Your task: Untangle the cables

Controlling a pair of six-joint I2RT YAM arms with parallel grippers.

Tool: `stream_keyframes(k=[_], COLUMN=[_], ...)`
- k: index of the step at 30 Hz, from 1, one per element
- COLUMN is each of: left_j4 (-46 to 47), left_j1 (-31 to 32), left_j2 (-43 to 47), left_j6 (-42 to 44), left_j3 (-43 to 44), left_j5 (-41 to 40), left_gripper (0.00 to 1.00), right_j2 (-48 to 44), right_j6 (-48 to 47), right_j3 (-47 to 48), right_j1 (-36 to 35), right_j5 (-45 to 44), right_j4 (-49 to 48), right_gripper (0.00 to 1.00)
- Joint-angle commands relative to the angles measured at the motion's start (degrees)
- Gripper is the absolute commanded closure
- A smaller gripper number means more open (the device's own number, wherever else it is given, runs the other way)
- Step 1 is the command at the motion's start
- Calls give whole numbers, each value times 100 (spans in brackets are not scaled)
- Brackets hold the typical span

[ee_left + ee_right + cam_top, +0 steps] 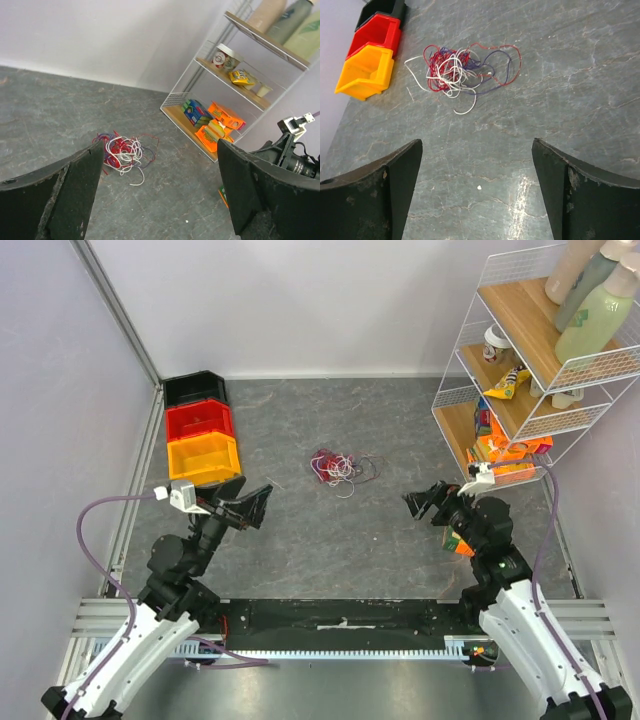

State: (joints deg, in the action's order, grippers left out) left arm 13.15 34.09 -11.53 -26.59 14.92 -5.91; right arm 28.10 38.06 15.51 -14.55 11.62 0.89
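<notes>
With my left pincer (257, 506) and right pincer (422, 502) wide and empty, I'd pinch opposite outer loops of the thin white, red and purple-blue cables (338, 468).

The cables (122, 152) lie tangled left of centre, beyond the wide-spread fingers of the left gripper (160, 160); upper right, a wire shelf (176, 114) holds what may be orange packets (220, 125).

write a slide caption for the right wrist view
Open right tool facing tangled red, white and blue cables on the grey table, bins at upper left
</notes>
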Motion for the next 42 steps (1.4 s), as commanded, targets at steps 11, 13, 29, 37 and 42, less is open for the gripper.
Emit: stream_keyframes(k=[11,13,29,37,42], left_j4=[-2274,-2272,-2038,-1561,-1332], left_j1=[-42,-34,-51,-367,-675], left_j2=[440,398,-4785,-7177,-8109], left_j6=[-1552,-1525,-927,-856,-1006], left_j3=[1005,1021,2937,4044,4300], left_j5=[-298,-69,1575,1496,1918], left_gripper=[1,3,27,31,33], right_j2=[3400,4095,6339,6989,7288], right_j6=[-255,-195,-299,-431,-475], right_j3=[2314,2763,2440,2729,2905], right_j1=[-2094,-2298,-2360,-2202,-2184], right_j5=[-1678,-1804,-1575,-1197,-1179], right_j4=[-546,-597,-3850,-4421,-4448], right_gripper=[2,2,32,34,36])
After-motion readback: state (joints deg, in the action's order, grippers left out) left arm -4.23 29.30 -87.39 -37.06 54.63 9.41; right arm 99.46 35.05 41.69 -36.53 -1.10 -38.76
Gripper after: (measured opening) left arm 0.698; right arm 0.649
